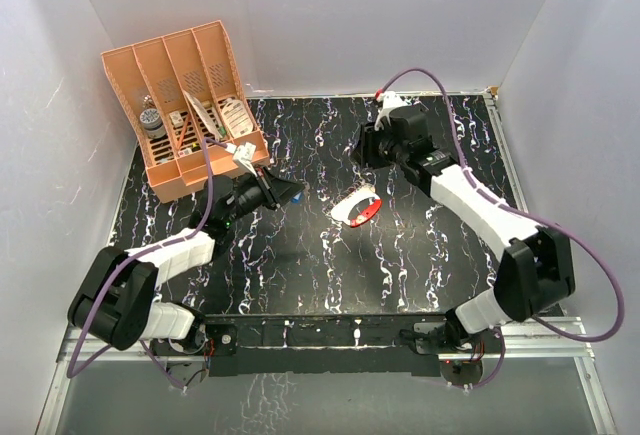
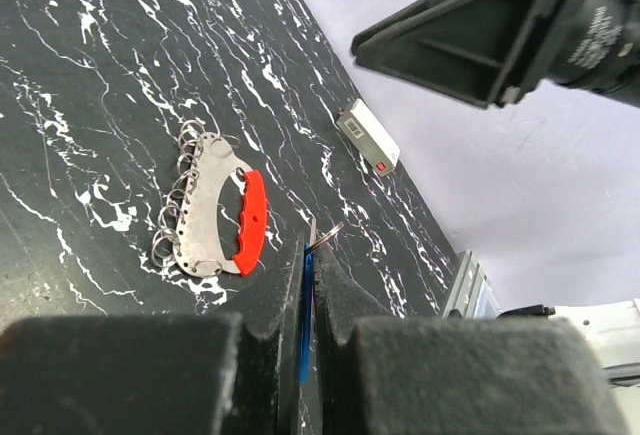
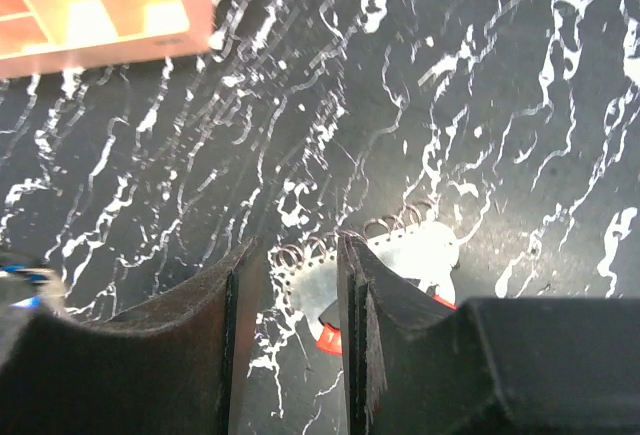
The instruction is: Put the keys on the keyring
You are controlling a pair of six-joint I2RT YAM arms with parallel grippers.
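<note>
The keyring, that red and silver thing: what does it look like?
The keyring is a flat, D-shaped piece: a pale, metal-looking plate with a curved red side, seemingly plastic. A row of small wire rings runs along the plate's outer edge. It lies flat on the black marbled table, near the middle, and only the table touches it.

Two arms (image 1: 175,252) with white links, black joints, looping purple cables (image 1: 603,285); left gripper (image 2: 309,265) and right gripper (image 3: 295,255) are black.
</note>
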